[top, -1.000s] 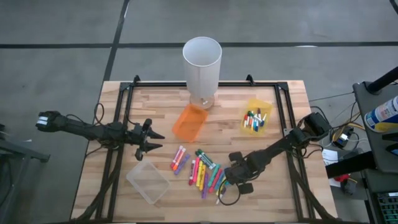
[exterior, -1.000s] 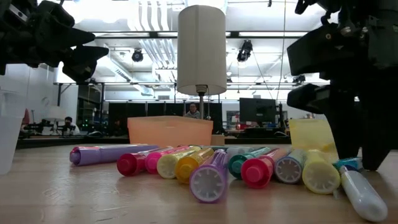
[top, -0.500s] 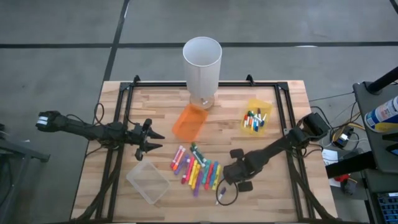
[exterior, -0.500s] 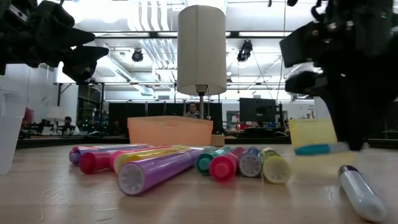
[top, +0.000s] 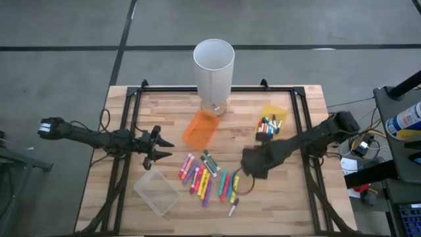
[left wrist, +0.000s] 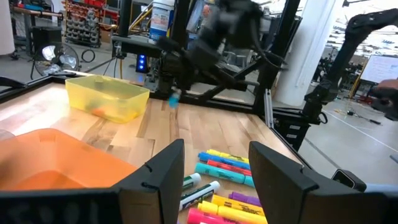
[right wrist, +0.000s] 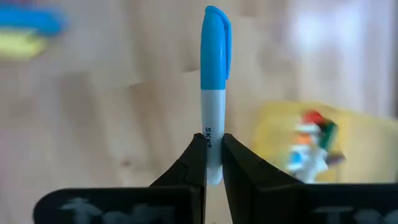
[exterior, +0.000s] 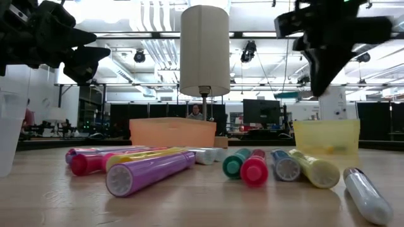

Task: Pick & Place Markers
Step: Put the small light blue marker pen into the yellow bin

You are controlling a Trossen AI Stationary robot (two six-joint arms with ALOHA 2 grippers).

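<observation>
blue-capped marker (right wrist: 214, 93) | pinched between right jaws, cap jutting beyond tips | left jaws spread

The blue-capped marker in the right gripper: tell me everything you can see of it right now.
The blue-capped marker is a slim pen with a white plastic barrel bearing small dark print and a bright blue cap pointing away from the wrist. The right gripper is shut on the barrel's lower end, both dark fingers pressing its sides. It is lifted off the wooden table, touching nothing else, between the loose markers and the yellow translucent bin.
</observation>
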